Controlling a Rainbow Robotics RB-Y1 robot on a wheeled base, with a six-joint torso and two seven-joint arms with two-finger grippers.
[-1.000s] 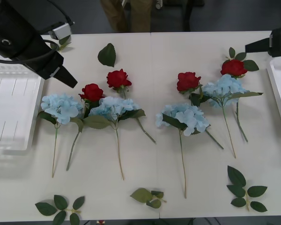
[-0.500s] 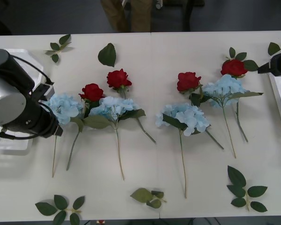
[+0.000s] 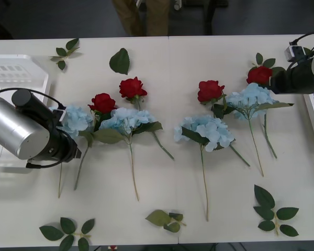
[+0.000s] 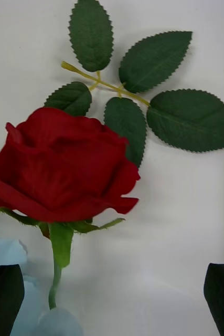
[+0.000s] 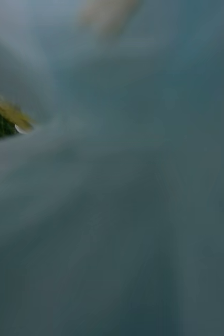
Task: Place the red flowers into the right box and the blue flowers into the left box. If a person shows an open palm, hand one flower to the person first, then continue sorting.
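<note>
spread black fingers (image 4: 4, 294) of the right gripper (image 4: 114, 299) flank a red rose (image 4: 59, 165); left gripper's grip unclear.

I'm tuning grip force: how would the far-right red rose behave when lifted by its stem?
The rose likely droops head-first: its bloom is large against a thin stem. It probably weighs little, being artificial fabric. The right end effector, open beside it, may find that stem slippery.
</note>
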